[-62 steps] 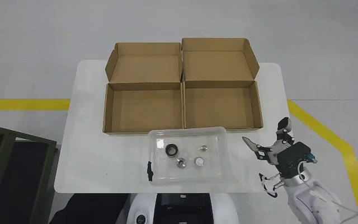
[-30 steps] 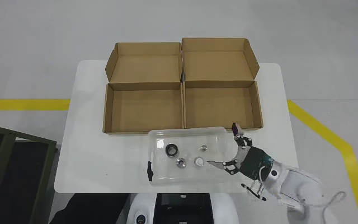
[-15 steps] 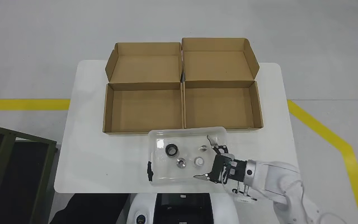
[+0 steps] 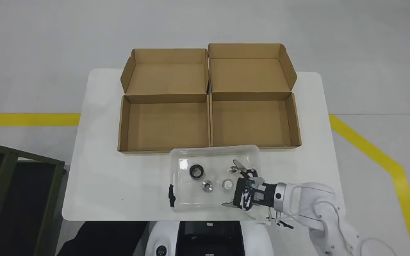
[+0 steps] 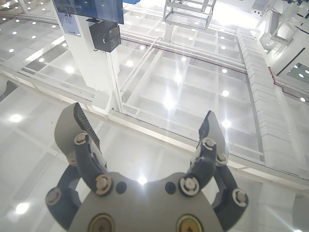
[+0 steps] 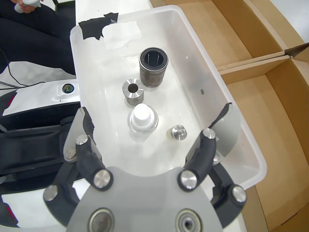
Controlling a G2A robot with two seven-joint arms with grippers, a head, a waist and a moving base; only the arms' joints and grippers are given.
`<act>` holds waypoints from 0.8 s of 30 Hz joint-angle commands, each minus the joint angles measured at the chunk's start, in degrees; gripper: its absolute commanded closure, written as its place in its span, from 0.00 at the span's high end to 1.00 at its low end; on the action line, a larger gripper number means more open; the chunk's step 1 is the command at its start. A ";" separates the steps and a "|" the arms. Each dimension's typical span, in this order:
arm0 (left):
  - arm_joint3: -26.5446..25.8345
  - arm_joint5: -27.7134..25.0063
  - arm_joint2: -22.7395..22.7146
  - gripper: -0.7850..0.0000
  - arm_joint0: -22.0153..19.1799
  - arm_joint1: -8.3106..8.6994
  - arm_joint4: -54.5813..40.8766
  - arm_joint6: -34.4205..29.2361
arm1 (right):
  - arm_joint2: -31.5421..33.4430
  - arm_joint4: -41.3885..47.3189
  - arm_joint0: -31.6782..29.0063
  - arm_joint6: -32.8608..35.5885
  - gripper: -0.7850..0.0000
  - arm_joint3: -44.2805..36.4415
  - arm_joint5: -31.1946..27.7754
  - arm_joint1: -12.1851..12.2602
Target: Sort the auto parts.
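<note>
Your right claw [image 6: 155, 112] hangs over the clear bin [image 6: 212, 78], fingers spread wide and holding nothing. The white capped part [image 6: 143, 119] stands between its fingertips, just ahead. The small metal stud [image 6: 177, 132] sits near one finger. The steel bushing [image 6: 133, 94] and black bearing [image 6: 153, 66] stand farther ahead. The cardboard boxes [image 4: 165, 125] lie beside the bin. Your left claw [image 5: 143, 112] points at the ceiling, fingers apart.
</note>
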 commanded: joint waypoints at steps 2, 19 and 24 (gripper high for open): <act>0.00 0.00 0.00 1.00 0.00 0.00 0.00 0.00 | -1.31 -0.20 0.98 0.64 0.60 0.98 0.62 0.03; 0.00 0.00 0.00 1.00 0.00 0.00 0.00 0.00 | -3.18 1.19 2.64 4.77 0.47 2.49 2.39 0.86; 0.00 0.00 0.00 1.00 0.00 0.00 0.00 0.00 | -3.32 1.40 2.57 4.85 0.30 2.64 2.74 1.16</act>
